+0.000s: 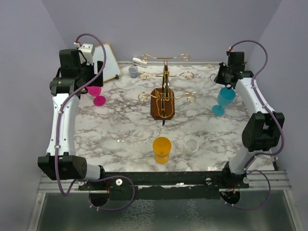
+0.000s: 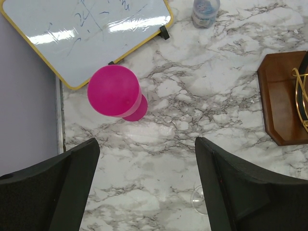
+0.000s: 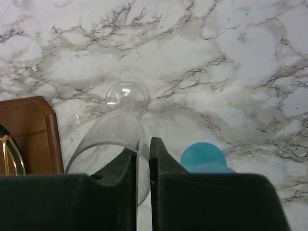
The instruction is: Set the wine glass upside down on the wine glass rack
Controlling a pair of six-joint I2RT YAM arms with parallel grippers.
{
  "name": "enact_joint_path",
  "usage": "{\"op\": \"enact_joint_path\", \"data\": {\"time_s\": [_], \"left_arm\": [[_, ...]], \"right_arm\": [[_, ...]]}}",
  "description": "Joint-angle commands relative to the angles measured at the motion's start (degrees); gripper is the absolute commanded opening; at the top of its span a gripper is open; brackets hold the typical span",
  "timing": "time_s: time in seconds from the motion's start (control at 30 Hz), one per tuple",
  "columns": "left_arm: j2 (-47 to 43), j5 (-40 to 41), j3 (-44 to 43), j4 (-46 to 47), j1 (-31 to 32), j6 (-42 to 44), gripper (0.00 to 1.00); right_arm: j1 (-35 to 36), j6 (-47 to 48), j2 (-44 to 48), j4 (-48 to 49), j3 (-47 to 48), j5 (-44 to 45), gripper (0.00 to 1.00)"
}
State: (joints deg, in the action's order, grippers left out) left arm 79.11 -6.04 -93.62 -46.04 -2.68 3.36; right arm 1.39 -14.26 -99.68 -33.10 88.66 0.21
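The right end effector (image 3: 143,150) is seen clamped on the rim of the clear wine glass (image 3: 111,129). The thin glass wall is pinched between the two dark fingers, which are otherwise almost together. The glass is held with its rim toward the wrist camera, and its round foot is seen through the bowl, further off. Whether the foot rests on the marble worktop (image 1: 120,120) or is lifted cannot be told. The near part of the rim is cut off behind the finger bodies.

In the top external view this glass is made out only as a faint outline by the far right corner. It is well apart from the wine glass rack (image 1: 165,85), which stands at the middle of the far half of the worktop. Only a corner of the rack's brown wooden base (image 3: 29,130) is shown at the left edge of the right wrist view. A blue wine glass (image 3: 202,155) is seen just beside the right fingers and is partly hidden by them.

The left end effector (image 2: 147,142) is held with its fingers wide apart above the marble. A pink wine glass (image 2: 114,90) stands ahead of it, near a whiteboard (image 2: 86,29) that is cut off by the frame. A transparent round shape (image 2: 196,201) at the lower edge is half hidden by one finger and cannot be identified. An orange cup (image 1: 161,149) and a clear cup (image 1: 191,147) stand near the front edge.
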Motion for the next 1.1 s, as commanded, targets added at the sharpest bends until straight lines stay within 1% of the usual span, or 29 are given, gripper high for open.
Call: {"op": "enact_joint_path", "data": {"time_s": [0.0, 0.13, 0.23, 0.3, 0.4, 0.47, 0.57, 0.7, 0.8, 0.9, 0.97, 1.07], "left_arm": [[-1.2, -1.3, -0.6, -0.7, -0.3, -0.5, 0.83], [-1.0, -4.5, -1.8, -0.4, -0.3, -3.2, 0.83], [-0.4, -5.5, -4.6, -0.3, -0.3, -8.8, 0.82], [0.3, -8.1, -7.6, -1.1, -0.3, -12.0, 0.82], [0.8, -13.2, -11.2, -0.8, -0.3, -16.8, 0.81], [1.0, -18.2, -12.9, 0.0, -0.3, -19.9, 0.81], [1.1, -25.9, -12.8, 2.9, -0.3, -25.1, 0.81], [0.4, -37.0, -9.6, 11.3, -0.3, -35.6, 0.79], [0.3, -42.9, -7.3, 19.1, -0.1, -46.6, 0.79], [-1.2, -44.0, -4.1, 28.8, 0.7, -56.0, 0.78], [-1.9, -43.2, -1.5, 35.2, 1.6, -61.6, 0.77], [-1.3, -40.7, -0.9, 40.2, 3.7, -66.7, 0.74]], "right_arm": [[-0.1, 1.5, 1.1, -2.3, 0.8, 2.4, 0.01], [-0.1, 1.3, 4.7, -3.7, 2.3, 3.9, 0.01], [-0.1, 0.0, 9.7, -2.0, 2.5, 6.1, 0.01], [-0.1, -1.5, 14.1, 1.4, 1.0, 9.7, 0.01], [-0.1, -2.8, 21.5, 10.6, -3.3, 13.1, 0.01], [-0.1, -2.1, 24.0, 14.0, -3.9, 12.9, 0.01], [-0.1, -1.3, 25.9, 17.3, -3.4, 10.3, 0.01], [-0.1, -1.2, 30.4, 28.1, -7.9, 2.8, 0.01], [-0.1, -1.4, 32.9, 35.1, -10.6, -1.1, 0.01], [-0.1, -1.2, 32.9, 37.3, -9.7, -6.4, 0.01], [0.1, -2.9, 33.9, 41.2, -11.1, -9.1, 0.01], [0.5, -5.7, 35.8, 48.6, -14.5, -10.0, 0.01]]}}
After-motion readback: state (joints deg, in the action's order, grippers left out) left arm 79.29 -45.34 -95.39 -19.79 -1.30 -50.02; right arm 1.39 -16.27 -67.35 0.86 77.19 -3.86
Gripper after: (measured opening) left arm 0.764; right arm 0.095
